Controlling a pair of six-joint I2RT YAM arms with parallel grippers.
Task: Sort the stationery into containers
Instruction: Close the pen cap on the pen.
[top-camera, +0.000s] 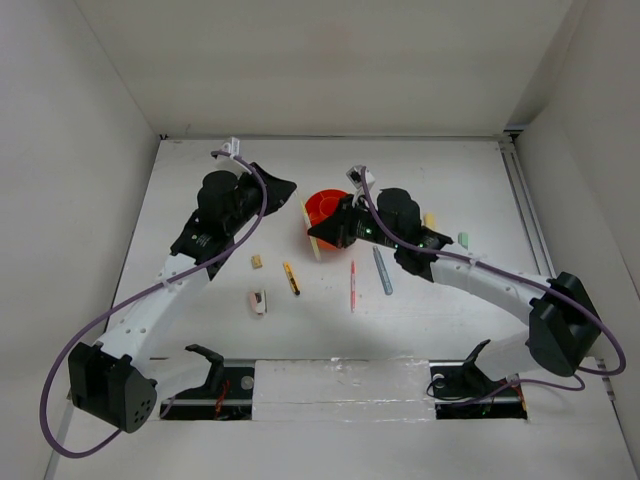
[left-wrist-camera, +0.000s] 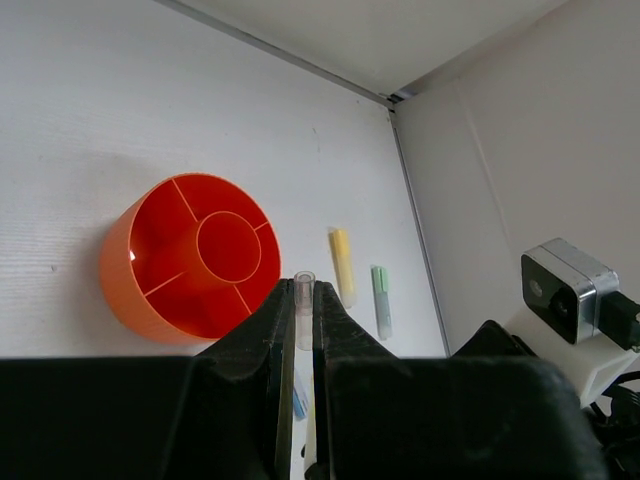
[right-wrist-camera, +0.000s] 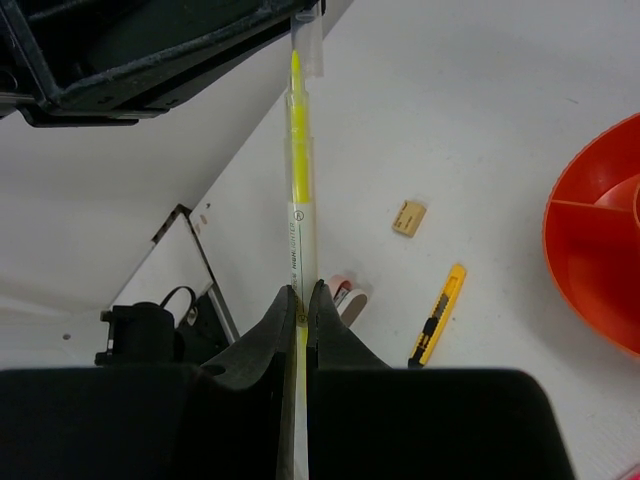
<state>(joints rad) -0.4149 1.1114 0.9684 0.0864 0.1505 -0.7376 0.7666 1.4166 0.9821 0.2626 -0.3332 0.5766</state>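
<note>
The yellow highlighter (right-wrist-camera: 298, 200) is up in the air, in the middle of the right wrist view, and both grippers pinch it. The right gripper (right-wrist-camera: 301, 300) is closed tight on its middle, and the left gripper (left-wrist-camera: 304, 300) is closed tight on its clear cap. The orange tub (left-wrist-camera: 125, 290) sits at the left of the left wrist view, and every part I can see is bare, so I think nothing is sorted yet. Lots is left on the table (top-camera: 420, 170) — a tan eraser (right-wrist-camera: 409, 217), a pink-white eraser (right-wrist-camera: 345, 292), a yellow-and-black cutter (right-wrist-camera: 440, 315), a red pen (top-camera: 352, 285), a grey-blue pen (top-camera: 383, 270), a yellow marker (left-wrist-camera: 342, 265) and a pale green marker (left-wrist-camera: 381, 295).
</note>
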